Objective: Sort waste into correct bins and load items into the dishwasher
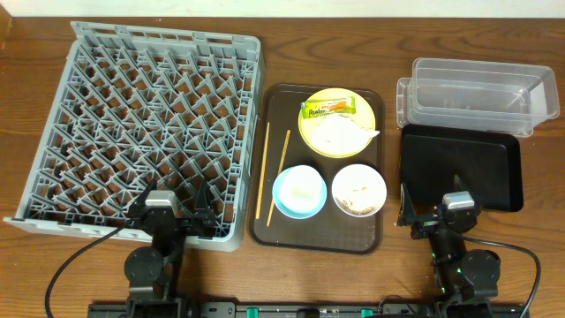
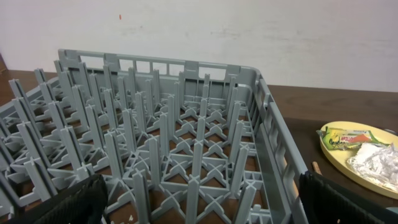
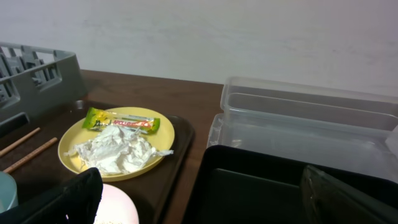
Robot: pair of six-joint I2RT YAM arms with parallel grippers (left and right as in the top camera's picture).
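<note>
- On the left of the table I see the grey dish rack [image 1: 141,124], with nothing loaded on its pegs.
- Left gripper [image 1: 172,212] hangs over the rack's near edge. Its jaws stand wide apart and hold nothing.
- Right gripper [image 3: 199,180] sits at the near edge of the black tray [image 1: 459,163]. Its jaws are also spread wide and hold nothing.
- Clear tub [image 1: 472,88] lies just beyond the black tray, at the far right.
- Between rack and bins lies the brown serving tray [image 1: 318,231].
- At the far end of that tray, the yellow plate [image 1: 365,113] carries the snack wrapper [image 1: 327,109] and the crumpled paper [image 1: 342,134].
- At its near end, the blue bowl [image 1: 278,191] stands left of the white bowl [image 1: 335,187], which holds the food scraps [image 1: 358,201].
- Two chopsticks [image 1: 263,175] lie lengthwise along the serving tray's left side, beside the rack.
</note>
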